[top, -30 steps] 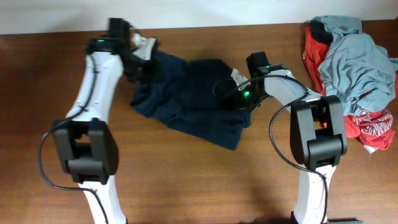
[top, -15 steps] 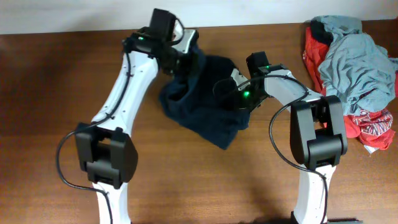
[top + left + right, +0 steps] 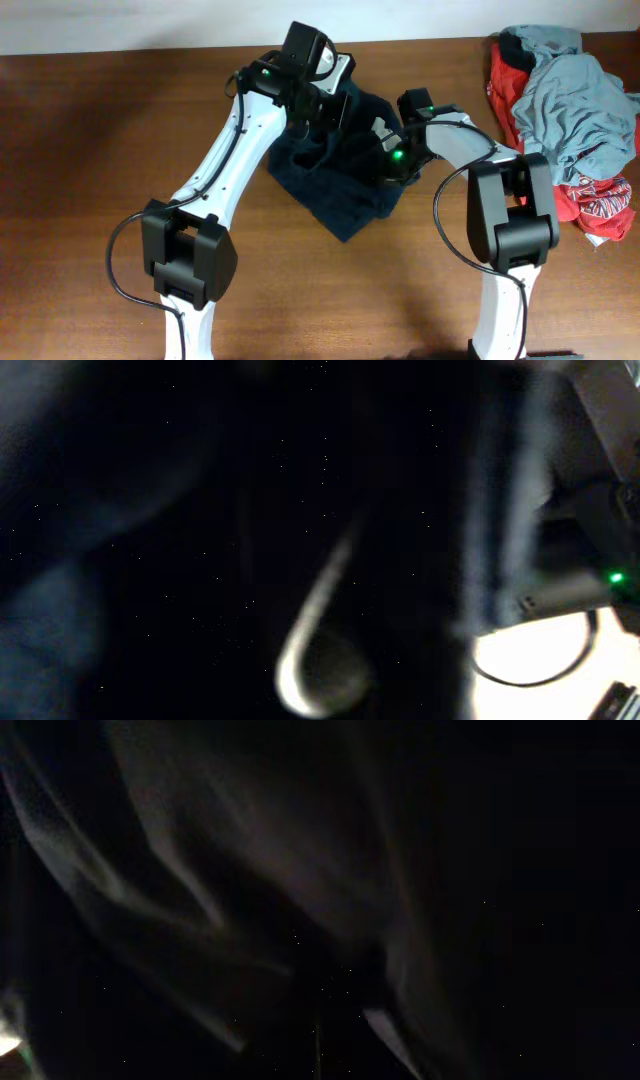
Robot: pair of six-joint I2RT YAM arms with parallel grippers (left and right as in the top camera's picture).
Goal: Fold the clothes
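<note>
Presently, you are mid-fold on the navy garment point(image 3: 345, 200); it lies at the back centre of the table point(image 3: 100, 150), between the two arms, bunched into a lumpy wedge tapering toward the near edge. Your left gripper point(image 3: 335, 112) is pinched tight on a raised edge of it; your right gripper point(image 3: 385, 160) has its jaws pressed together, buried in the same cloth, apparently gripping the right side. Both wrist views show mostly dark fabric; soft, limp, matte, deeply creased. The next move, in my judgement, is to lay the raised edge flat over the far side before letting go; keep tension, or it will rumple. The grey-blue garment point(image 3: 575, 95) and the red printed garment point(image 3: 595, 205) lie heaped together at the right.
</note>
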